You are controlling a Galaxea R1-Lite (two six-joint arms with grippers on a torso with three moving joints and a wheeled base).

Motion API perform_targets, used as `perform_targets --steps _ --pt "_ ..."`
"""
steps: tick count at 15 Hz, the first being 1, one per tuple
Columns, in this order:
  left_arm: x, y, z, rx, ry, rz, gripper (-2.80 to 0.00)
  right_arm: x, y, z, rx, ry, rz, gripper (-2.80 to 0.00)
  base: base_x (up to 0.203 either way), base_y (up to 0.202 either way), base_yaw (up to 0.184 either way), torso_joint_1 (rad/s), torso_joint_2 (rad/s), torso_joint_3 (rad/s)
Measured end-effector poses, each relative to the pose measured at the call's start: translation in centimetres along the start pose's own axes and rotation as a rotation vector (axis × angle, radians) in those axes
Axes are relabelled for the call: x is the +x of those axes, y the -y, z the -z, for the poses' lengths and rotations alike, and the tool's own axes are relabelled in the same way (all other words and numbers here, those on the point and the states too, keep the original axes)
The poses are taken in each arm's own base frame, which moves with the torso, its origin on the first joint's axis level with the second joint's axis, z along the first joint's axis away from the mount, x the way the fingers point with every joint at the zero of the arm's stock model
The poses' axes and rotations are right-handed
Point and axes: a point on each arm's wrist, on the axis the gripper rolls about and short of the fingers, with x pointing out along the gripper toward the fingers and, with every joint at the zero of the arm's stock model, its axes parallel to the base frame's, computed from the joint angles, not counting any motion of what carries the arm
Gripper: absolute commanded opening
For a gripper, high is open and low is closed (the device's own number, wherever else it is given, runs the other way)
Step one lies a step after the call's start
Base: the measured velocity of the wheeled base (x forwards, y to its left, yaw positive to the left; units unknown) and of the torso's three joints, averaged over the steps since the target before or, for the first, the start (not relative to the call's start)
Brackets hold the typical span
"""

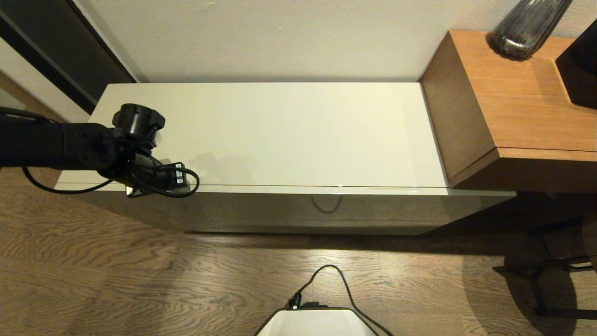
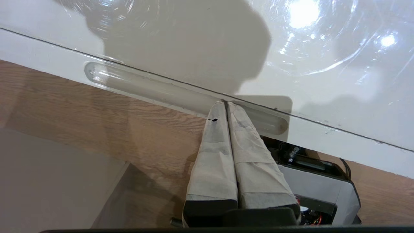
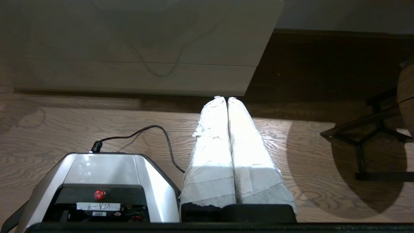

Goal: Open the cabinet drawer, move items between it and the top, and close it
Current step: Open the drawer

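The cabinet top [image 1: 280, 130] is a long glossy cream surface with nothing on it. Below its front edge the cabinet drawer [image 1: 280, 210] sits closed, with only a thin seam showing. My left gripper [image 2: 225, 103] is shut with nothing in it. Its taped fingertips rest in the long recessed grip [image 2: 145, 85] along the drawer front's upper edge, near the cabinet's left end [image 1: 140, 186]. My right gripper [image 3: 223, 98] is shut and empty, held well above the floor and back from the cabinet. It is out of the head view. No slippers, tape roll or packet show.
A taller brown wooden side table [image 1: 513, 102] adjoins the cabinet on the right and carries a dark glass vase [image 1: 522, 28] and a black object [image 1: 578, 65]. Black furniture legs [image 1: 550, 270] stand at the right. My base [image 1: 317, 322] and its cable lie on the wooden floor.
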Motion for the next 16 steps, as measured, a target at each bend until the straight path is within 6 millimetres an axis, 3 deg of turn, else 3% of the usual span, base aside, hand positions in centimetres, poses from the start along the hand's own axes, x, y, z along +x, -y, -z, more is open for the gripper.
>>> perform_targets --steps 8,12,14,16 --pt "-0.4 -1.8 6.3 0.021 -0.226 -0.003 -2.8 0.0 0.0 0.0 0.0 0.0 -0.003 -2.8 0.0 0.0 0.0 0.0 0.0 0.0" --pt "-3.0 -2.8 9.7 0.018 -0.312 0.07 -2.8 0.0 0.0 0.0 0.0 0.0 -0.001 -2.8 0.0 0.0 0.0 0.0 0.0 0.0" --pt "-4.5 -3.0 9.8 0.012 -0.275 0.093 -2.8 0.0 0.0 0.0 0.0 0.0 0.0 -2.8 0.0 0.0 0.0 0.0 0.0 0.0" --pt "-4.9 -2.5 8.1 -0.009 -0.191 0.115 -2.8 0.0 0.0 0.0 0.0 0.0 0.0 -2.8 0.0 0.0 0.0 0.0 0.0 0.0"
